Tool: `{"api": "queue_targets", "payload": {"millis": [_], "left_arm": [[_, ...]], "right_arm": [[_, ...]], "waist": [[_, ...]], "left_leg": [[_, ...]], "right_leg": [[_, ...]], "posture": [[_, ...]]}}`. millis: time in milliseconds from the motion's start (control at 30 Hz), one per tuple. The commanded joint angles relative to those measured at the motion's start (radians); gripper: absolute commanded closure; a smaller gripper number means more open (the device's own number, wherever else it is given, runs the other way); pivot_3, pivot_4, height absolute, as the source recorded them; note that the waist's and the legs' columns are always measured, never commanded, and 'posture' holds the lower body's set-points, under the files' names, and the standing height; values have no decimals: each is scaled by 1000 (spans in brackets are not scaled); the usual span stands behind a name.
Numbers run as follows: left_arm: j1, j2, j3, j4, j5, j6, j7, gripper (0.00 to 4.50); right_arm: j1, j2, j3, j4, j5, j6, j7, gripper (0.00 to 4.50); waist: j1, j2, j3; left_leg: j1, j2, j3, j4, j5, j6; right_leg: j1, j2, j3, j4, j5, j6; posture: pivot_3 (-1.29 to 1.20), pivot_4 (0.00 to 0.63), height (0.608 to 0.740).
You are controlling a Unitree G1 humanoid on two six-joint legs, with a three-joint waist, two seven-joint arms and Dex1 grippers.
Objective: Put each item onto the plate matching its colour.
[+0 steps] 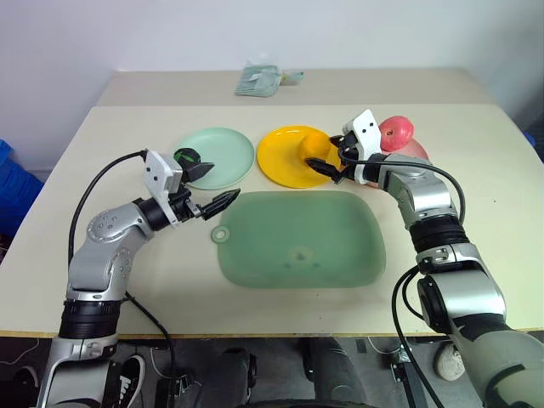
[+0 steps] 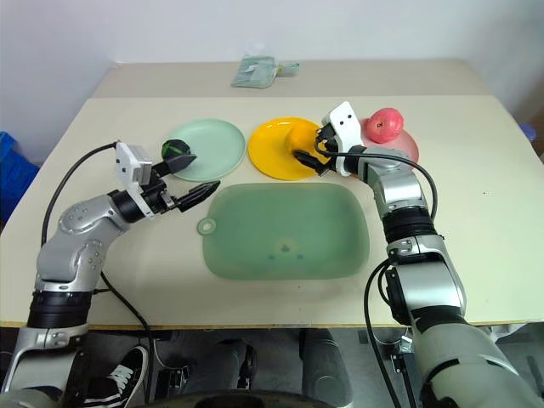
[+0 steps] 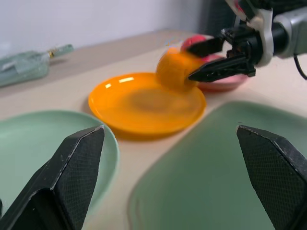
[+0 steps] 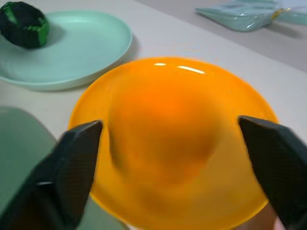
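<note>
Orange fruit (image 3: 175, 70) sits between the right gripper (image 3: 204, 61) fingers, over the far-right part of the yellow-orange plate (image 1: 291, 156); it looks blurred in both wrist views. Fingers are spread apart w/ the fruit in the gap, a little space visible each side in the right wrist view, so not clamped on it. Can't tell if the fruit touches the plate surface.

Pink-red fruit (image 1: 396, 130) lies on the pink plate (image 2: 409, 146), just beyond the right gripper's wrist, not touching it. Green-and-black lump (image 4: 23, 24) rests on the mint green plate (image 1: 228, 158), at its left edge.

Left gripper (image 1: 211, 190) hovers at the near edge of the mint plate, close to the lump but apart from it; fingers wide apart, nothing between them, pointing toward the middle of the worktop (image 1: 110, 153).

Plates run in a row, mint, yellow-orange, pink, left to right. Large green mat (image 1: 297, 238) w/ a small hole at its left corner lies just in front of them. Clear packet (image 1: 262, 79) at the far edge of the worktop.
</note>
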Motion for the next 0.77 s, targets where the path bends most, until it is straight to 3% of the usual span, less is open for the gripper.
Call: {"api": "queue_targets", "payload": {"millis": [33,133,333,500,600,700,767], "left_arm": [[13,-1,41,-77,-59,12,0,0],[22,-23,28,-90,-52,-16,15,0],[54,-46,2,-131,-140,1,-73,0],[51,-35,-23,-67,-174,5,-204,0],[44,33,-75,30,-138,1,-352,0],[20,41,-86,78,-142,-8,-406,0],[-6,36,-72,96,-156,-17,-430,0]], "right_arm": [[-68,-14,-76,21,39,-32,-1,80],[-61,-34,-117,3,68,-41,26,80],[130,-162,-184,-320,220,71,237,80],[398,-310,-227,-678,338,235,321,80],[626,-395,-276,-928,392,281,344,80],[761,-445,-356,-1049,454,315,357,80],[861,-478,-387,-1082,413,266,377,80]], "waist": [[0,0,0],[3,0,0],[10,0,0],[8,0,0],[7,0,0],[3,0,0],[5,0,0]], "left_leg": [[0,0,0,0,0,0],[1,0,0,0,0,-1],[0,0,-1,0,0,1],[1,0,0,1,-1,2],[4,1,-1,0,-4,8],[7,1,1,1,-4,8],[7,1,1,2,-4,8]], "right_leg": [[0,0,0,0,0,0],[0,0,0,0,0,0],[1,0,-1,0,0,0],[3,-1,0,-2,0,0],[5,1,-1,-2,0,0],[7,2,0,-1,0,0],[8,2,0,-1,0,0]], "posture": [[0,150,740],[0,150,740],[0,150,740],[0,150,740],[0,150,740],[0,150,740],[0,150,740]]}}
